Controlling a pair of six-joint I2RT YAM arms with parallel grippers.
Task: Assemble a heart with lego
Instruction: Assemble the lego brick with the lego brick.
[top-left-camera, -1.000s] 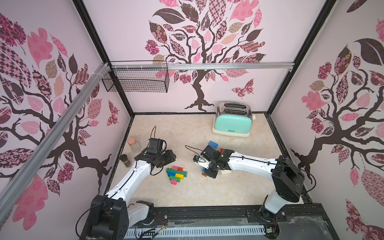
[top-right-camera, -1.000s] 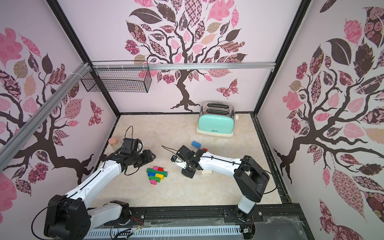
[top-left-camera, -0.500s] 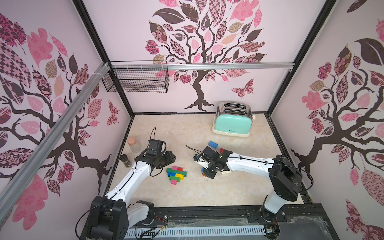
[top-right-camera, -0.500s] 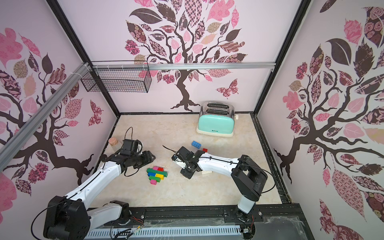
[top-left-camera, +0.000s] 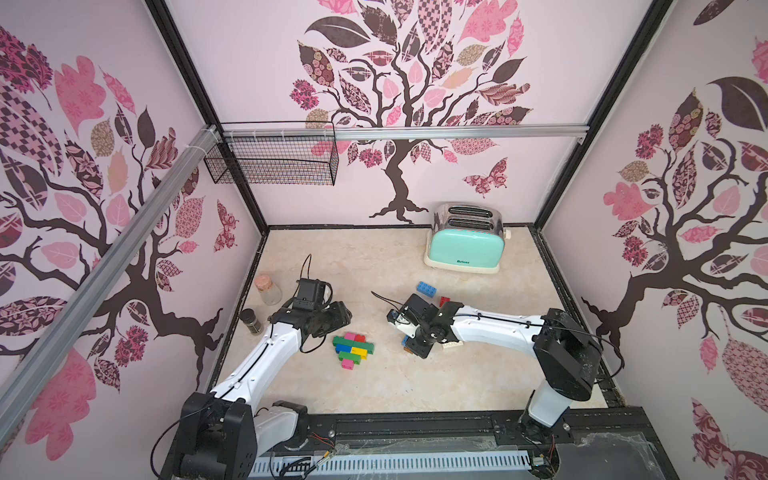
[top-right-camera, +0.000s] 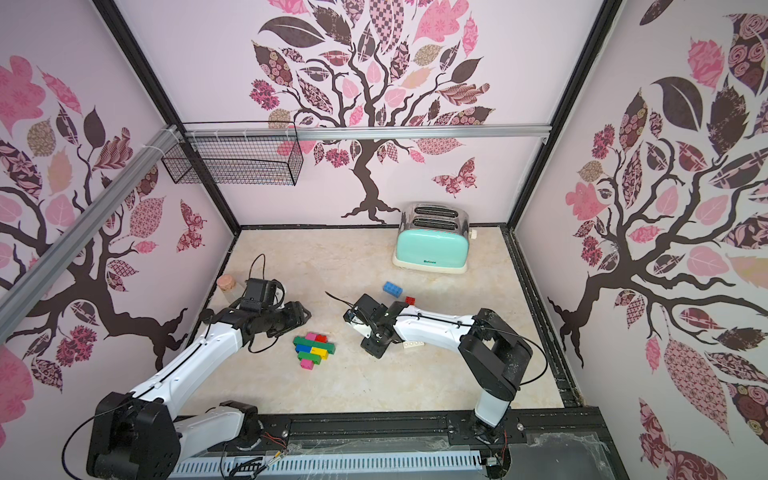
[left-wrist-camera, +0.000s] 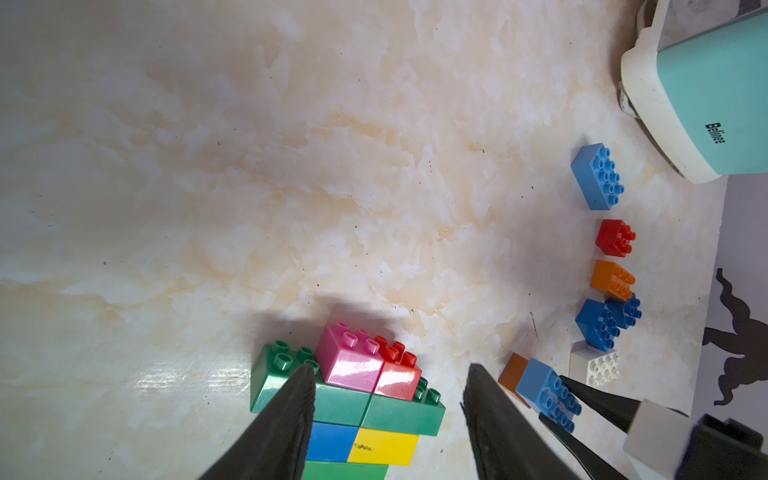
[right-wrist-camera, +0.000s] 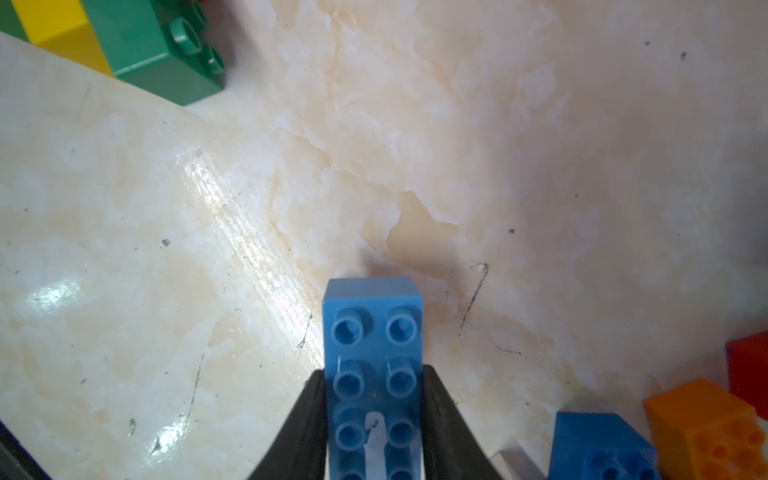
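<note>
Blue brick (right-wrist-camera: 372, 328), long axis along right jaws, free end beyond their tips.

Bright, even light from above. In both top views straight lines bend toward the frame edges. Glare shines on the glossy bench (right-wrist-camera: 54, 291) and the pink brick (left-wrist-camera: 353, 361), a soft shadow beside it. The blue brick (right-wrist-camera: 374, 332) looks slightly soft at its near end.

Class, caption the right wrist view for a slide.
Right pincer grips a long blue brick; marble tabletop beyond, orange brick nearby.
</note>
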